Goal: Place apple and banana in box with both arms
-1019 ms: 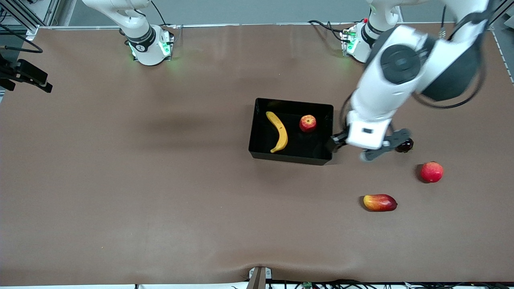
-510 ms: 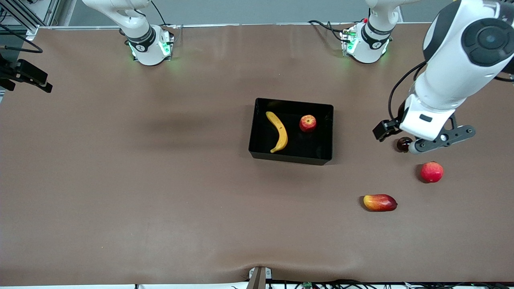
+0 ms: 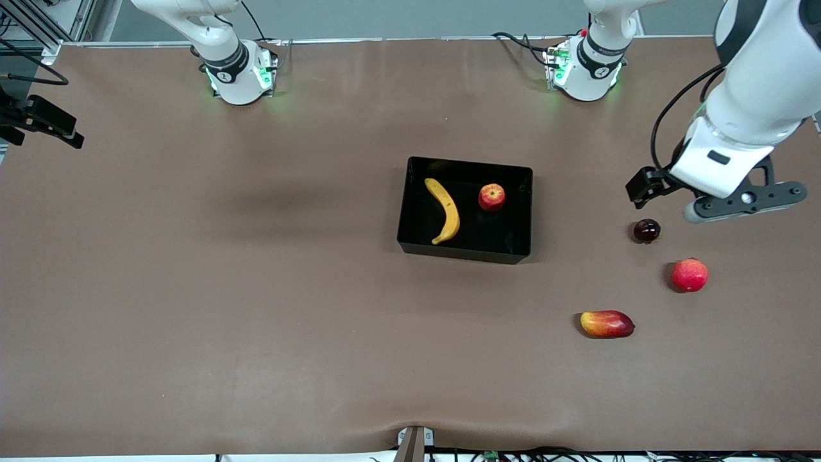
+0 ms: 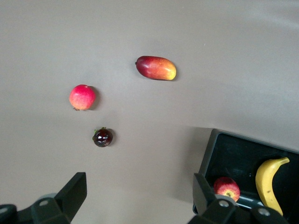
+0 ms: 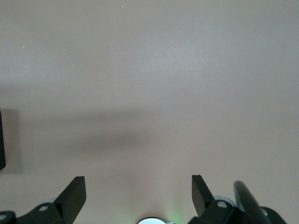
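The box point(image 3: 465, 210) is found near the middle of the counter point(image 3: 256, 289). The banana point(image 3: 444, 210) is seen lying inside it at the right arm's end, and the apple point(image 3: 491, 197) is seen inside it toward the left arm's end, apart from the banana.

The left end effector point(image 4: 138, 193) is held in the air above bare counter toward the left arm's end, with its fingers spread wide and nothing between them. A small dark round fruit point(image 3: 646, 230), a pinkish-red round fruit point(image 3: 689, 274) and a red-and-yellow elongated fruit point(image 3: 607, 324) are noted on the counter, each well apart from the box.

The right end effector point(image 5: 138, 193) is recorded released and empty over bare counter; that arm waits.
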{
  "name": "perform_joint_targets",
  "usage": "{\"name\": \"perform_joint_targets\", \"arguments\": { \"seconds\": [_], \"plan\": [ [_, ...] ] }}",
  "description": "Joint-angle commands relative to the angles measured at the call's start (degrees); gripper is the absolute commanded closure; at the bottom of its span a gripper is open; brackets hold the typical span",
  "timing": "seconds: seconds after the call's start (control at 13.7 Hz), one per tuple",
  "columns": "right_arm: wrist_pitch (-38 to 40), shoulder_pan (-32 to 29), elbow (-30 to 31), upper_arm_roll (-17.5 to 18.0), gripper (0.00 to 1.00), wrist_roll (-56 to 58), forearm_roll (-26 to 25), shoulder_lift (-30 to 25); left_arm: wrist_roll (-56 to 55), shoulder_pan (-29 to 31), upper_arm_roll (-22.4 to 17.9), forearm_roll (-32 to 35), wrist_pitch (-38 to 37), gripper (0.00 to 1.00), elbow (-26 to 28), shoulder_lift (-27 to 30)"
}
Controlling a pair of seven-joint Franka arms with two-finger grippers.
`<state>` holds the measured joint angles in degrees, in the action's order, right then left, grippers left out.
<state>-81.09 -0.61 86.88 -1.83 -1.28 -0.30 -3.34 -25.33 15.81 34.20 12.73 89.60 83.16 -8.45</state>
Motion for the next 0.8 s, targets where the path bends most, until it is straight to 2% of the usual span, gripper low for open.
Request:
{"name": "perform_joint_targets", "arguments": {
  "seconds": [0.0,0.44,0.73],
  "plan": [
    [0.1,-1.2,-0.1,0.8,0.0,0.8,0.0,-0.1,1.9,0.5,0.3,-1.4,-1.8,0.0,1.0,2.3],
    [0.1,-1.3,-0.1,0.8,0.0,0.8,0.0,-0.1,4.4,1.9,0.0,-4.6,-7.1,0.0,1.0,7.0],
    [0.1,-1.4,-0.1,0.8,0.0,0.8,0.0,-0.1,5.1,1.9,0.0,-4.8,-7.9,0.0,1.0,8.2]
  ]
}}
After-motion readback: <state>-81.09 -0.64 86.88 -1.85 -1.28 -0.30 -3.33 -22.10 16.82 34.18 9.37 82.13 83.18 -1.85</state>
